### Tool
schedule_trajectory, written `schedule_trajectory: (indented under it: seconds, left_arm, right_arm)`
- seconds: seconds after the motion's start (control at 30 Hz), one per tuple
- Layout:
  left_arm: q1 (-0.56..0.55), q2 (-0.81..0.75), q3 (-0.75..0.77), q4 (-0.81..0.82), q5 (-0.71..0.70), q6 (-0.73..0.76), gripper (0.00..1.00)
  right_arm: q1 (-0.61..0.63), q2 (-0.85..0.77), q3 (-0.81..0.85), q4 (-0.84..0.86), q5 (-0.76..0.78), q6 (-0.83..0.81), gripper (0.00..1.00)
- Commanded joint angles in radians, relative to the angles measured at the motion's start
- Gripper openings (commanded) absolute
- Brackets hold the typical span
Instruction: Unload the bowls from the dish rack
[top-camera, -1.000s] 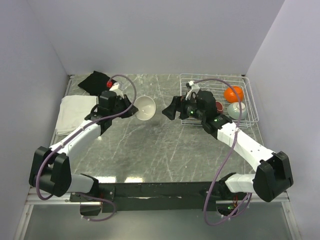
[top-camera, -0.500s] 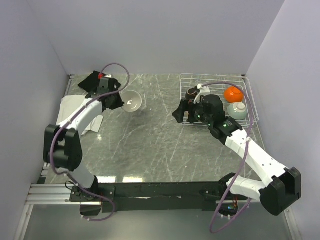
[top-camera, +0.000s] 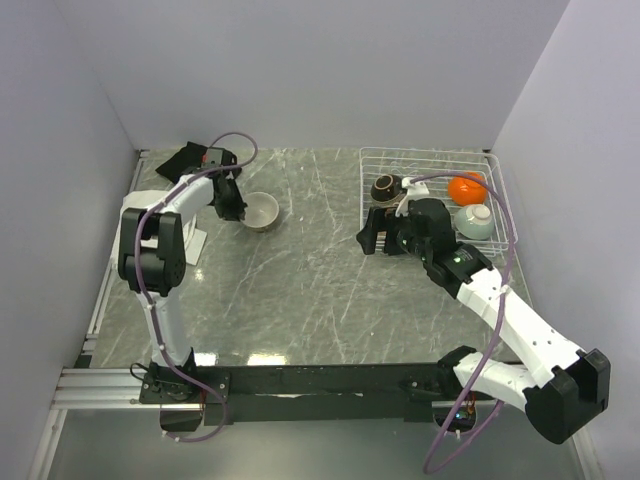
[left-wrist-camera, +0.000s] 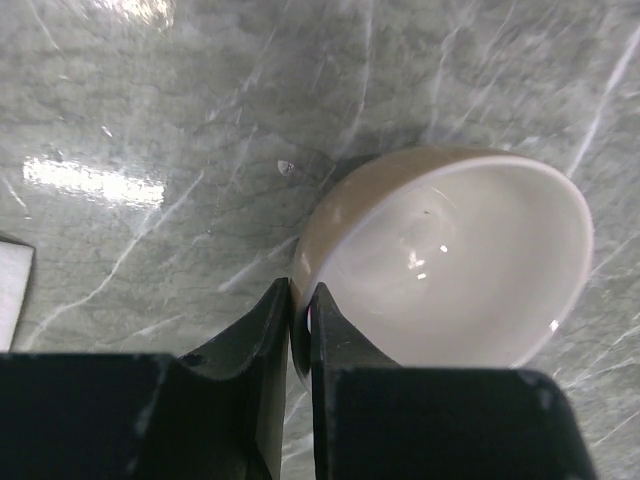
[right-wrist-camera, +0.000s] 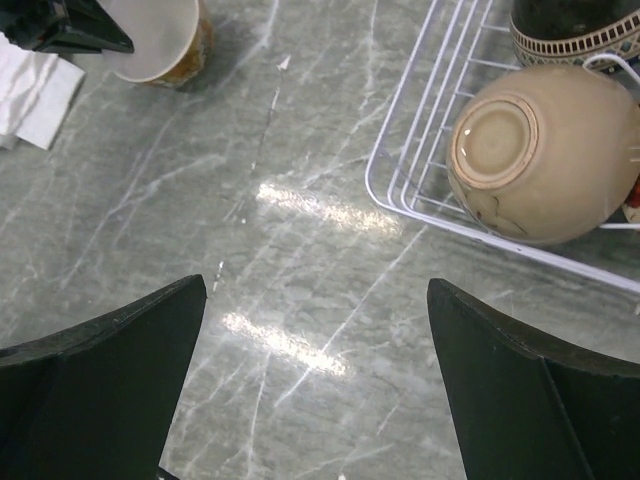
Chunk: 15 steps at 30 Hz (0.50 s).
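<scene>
My left gripper (top-camera: 234, 205) is shut on the rim of a beige bowl with a white inside (top-camera: 263, 211). The bowl is low on the marble table at the far left, and the left wrist view shows it (left-wrist-camera: 450, 260) tilted, its rim pinched between my fingertips (left-wrist-camera: 272, 330). The white wire dish rack (top-camera: 497, 190) stands at the far right. It holds a dark patterned bowl (top-camera: 387, 187), an orange bowl (top-camera: 466, 187) and a pale grey bowl (top-camera: 474, 221). My right gripper (top-camera: 375, 238) is open and empty over the table beside the rack's left edge. The right wrist view shows an upturned beige bowl (right-wrist-camera: 535, 155) inside the rack (right-wrist-camera: 400, 175).
A folded white cloth (top-camera: 193, 243) lies at the left edge, partly under my left arm. A black cloth (top-camera: 188, 160) lies in the far left corner. Grey walls close in the table at the back and on both sides.
My left arm swung the beige bowl left and back and lowered it to the table. My right gripper drew right, towards the rack's left edge, still open.
</scene>
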Motion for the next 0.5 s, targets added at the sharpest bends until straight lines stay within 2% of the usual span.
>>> schedule_trajectory:
  seconds: [0.0, 0.07, 0.1, 0.17, 0.2, 0.27, 0.3, 0.37, 0.47]
  left_arm:
    - [0.001, -0.002, 0.068, -0.006, 0.066, 0.019, 0.04]
    - [0.001, -0.012, 0.062, -0.005, 0.062, 0.026, 0.12]
    - [0.002, -0.017, 0.061, -0.006, 0.059, 0.026, 0.25]
    - [0.002, -0.04, 0.049, -0.006, 0.049, 0.036, 0.37]
    - [0.002, -0.051, 0.042, -0.003, 0.048, 0.039, 0.51]
    - [0.002, -0.089, 0.016, 0.004, 0.04, 0.055, 0.63]
    - [0.002, -0.104, 0.004, 0.007, 0.028, 0.058, 0.74]
    - [0.002, -0.155, -0.028, 0.009, 0.005, 0.068, 0.88]
    - [0.002, -0.236, -0.079, 0.015, -0.009, 0.087, 0.96]
  right_arm:
    - [-0.008, -0.017, 0.0, -0.009, 0.033, -0.013, 1.0]
    - [-0.009, -0.002, 0.011, -0.014, 0.034, -0.022, 1.0]
    - [-0.012, 0.004, 0.019, -0.015, 0.038, -0.023, 1.0]
    - [-0.014, 0.026, 0.042, -0.024, 0.038, -0.031, 1.0]
    - [-0.017, 0.033, 0.052, -0.028, 0.039, -0.033, 1.0]
    - [-0.024, 0.05, 0.083, -0.035, 0.039, -0.034, 1.0]
    - [-0.027, 0.053, 0.091, -0.034, 0.039, -0.036, 1.0]
    - [-0.044, 0.064, 0.114, -0.034, 0.039, -0.036, 1.0]
    - [-0.084, 0.078, 0.144, -0.044, 0.039, -0.034, 1.0]
